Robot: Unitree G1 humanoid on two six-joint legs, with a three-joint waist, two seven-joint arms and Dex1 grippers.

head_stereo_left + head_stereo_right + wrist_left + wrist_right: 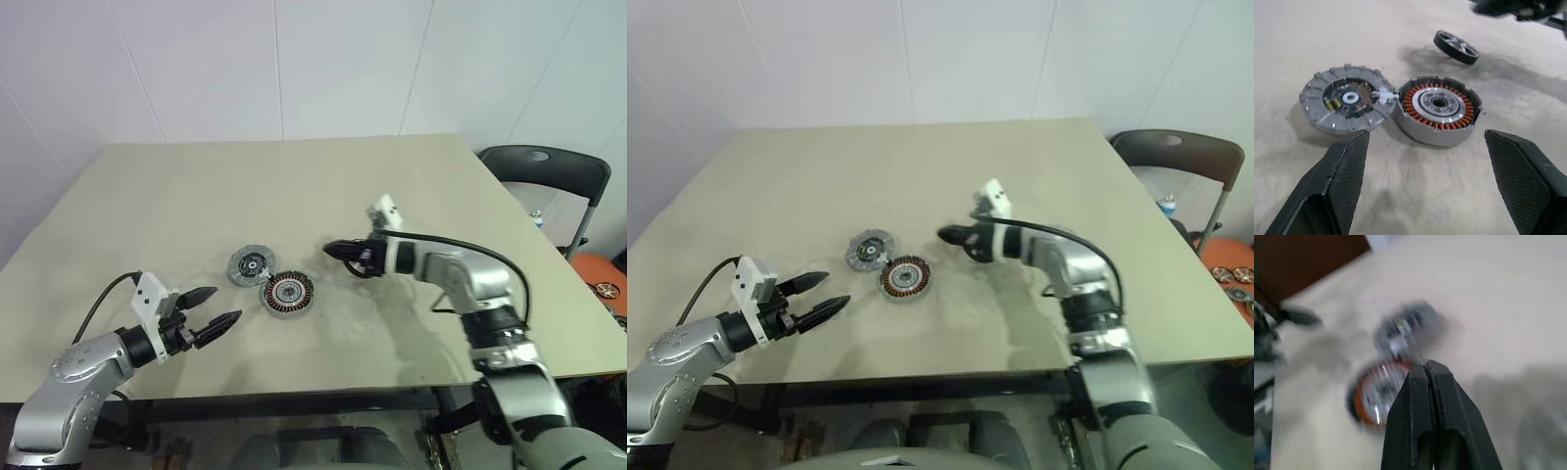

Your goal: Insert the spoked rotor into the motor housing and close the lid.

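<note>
The motor housing (1439,108), a round cup with copper windings around a silvery hub, lies on the table. The lid (1345,99), a grey ribbed disc with a dark centre, lies flat beside it, joined to it by a small white piece. The spoked rotor (1456,46), black-rimmed with pale spokes, sits tilted just beyond the housing, under my right gripper and apart from it. My right gripper (331,251) hovers above the table to the right of the housing, its fingers (1425,377) shut with nothing between them. Nearer the front edge, my left gripper (225,305) stands open, pointing at the housing and holding nothing.
The beige table (294,186) has bare room behind and to both sides of the parts. A dark folding chair (544,171) stands off the table's right edge. Orange trays with more parts (1234,279) lie on the floor beyond it.
</note>
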